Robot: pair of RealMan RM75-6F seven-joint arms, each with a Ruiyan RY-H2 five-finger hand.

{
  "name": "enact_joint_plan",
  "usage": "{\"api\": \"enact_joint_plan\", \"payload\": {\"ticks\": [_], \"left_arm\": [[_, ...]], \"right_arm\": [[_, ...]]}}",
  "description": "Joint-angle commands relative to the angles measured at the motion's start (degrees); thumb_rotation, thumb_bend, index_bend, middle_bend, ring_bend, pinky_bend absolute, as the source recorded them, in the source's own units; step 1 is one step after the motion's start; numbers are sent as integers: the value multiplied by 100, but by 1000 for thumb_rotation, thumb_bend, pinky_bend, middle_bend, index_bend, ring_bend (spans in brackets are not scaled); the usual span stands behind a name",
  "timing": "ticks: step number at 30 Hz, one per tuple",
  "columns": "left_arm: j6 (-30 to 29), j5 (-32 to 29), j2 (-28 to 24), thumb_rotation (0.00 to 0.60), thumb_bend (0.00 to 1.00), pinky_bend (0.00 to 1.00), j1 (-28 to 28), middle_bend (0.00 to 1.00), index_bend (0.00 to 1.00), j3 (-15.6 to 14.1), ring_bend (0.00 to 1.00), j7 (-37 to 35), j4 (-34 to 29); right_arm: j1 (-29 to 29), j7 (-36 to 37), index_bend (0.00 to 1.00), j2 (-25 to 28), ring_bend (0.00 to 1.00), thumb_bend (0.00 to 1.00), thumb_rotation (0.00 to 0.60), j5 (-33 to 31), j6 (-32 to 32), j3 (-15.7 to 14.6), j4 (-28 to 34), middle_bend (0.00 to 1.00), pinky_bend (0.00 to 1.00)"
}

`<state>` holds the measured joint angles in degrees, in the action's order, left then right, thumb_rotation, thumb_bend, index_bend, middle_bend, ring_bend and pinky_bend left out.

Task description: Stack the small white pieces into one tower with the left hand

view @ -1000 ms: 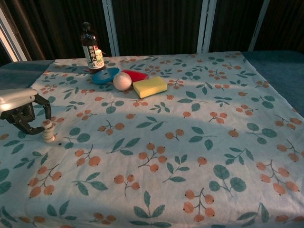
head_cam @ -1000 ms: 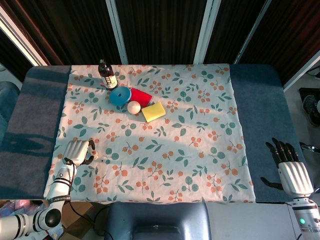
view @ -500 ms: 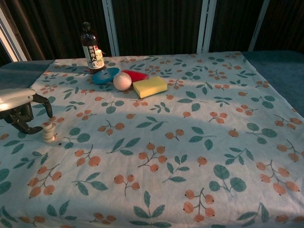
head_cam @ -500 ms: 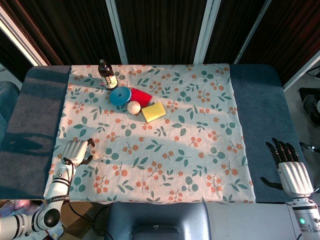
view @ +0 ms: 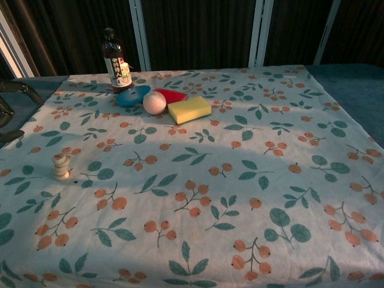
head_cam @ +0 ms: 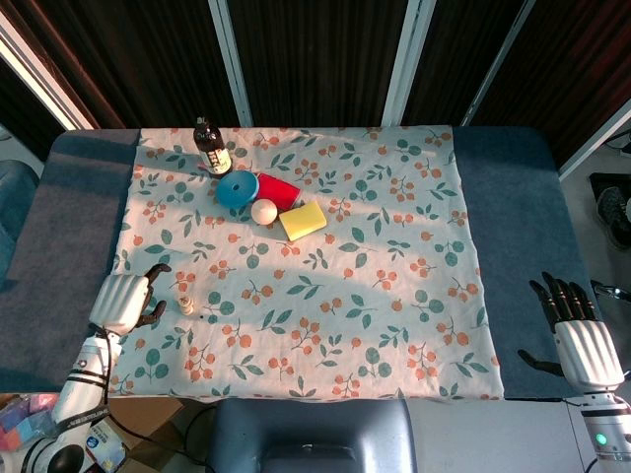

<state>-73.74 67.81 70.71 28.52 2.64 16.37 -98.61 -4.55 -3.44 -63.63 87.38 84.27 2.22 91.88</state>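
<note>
fingers [head_cam: 150,270] of the left hand [head_cam: 120,300] spread, holding nothing; right hand [head_cam: 582,345] fingers straight, slightly apart.
head view: floral cloth [head_cam: 394,246], both hands whole, white tower [head_cam: 184,304] just beside the left hand, apart from it. chest view: only left fingertips at the frame edge, but the tower [view: 60,166] shows as stacked pieces standing upright.

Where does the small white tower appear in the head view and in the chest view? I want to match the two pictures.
Head view: the white tower stands low on the left of the cloth, just right of the left hand.
Chest view: the tower stands at the left edge, mid-height.
Shared landmark: the dark bottle at the cloth's far left.
</note>
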Motion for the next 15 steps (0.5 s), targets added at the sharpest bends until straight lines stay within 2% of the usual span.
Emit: {"api": "enact_joint_plan", "payload": {"ticks": [1, 3, 6, 10, 15], "left_arm": [[-1659, 1723, -610, 600, 381, 48, -1239, 56, 76, -730, 4, -1481, 338], [-2248, 2003, -510, 600, 381, 32, -1643, 23, 74, -828, 0, -1882, 767], [-2604, 2061, -407, 600, 382, 24, -2012, 3, 68, -875, 0, -2344, 1236], [-2349, 2050, -622, 600, 388, 1, -2075, 0, 55, -926, 0, -2721, 1270], [-2086, 2078, -677, 600, 389, 0, -2057, 0, 54, -864, 0, -2514, 1196]], "right_arm": [[-2, -35, 0, -8, 0, 157, 600, -10, -11, 1, 7, 0, 0], [-13, -78, 0, -17, 0, 157, 600, -28, -48, -2, 16, 0, 0], [-20, -153, 0, -36, 0, 157, 600, -52, -79, -3, 28, 0, 0], [-35, -234, 0, -70, 0, 156, 600, -82, -100, 15, 32, 0, 0], [-17, -255, 0, -63, 0, 156, 600, -57, -73, -1, 51, 0, 0]]}}
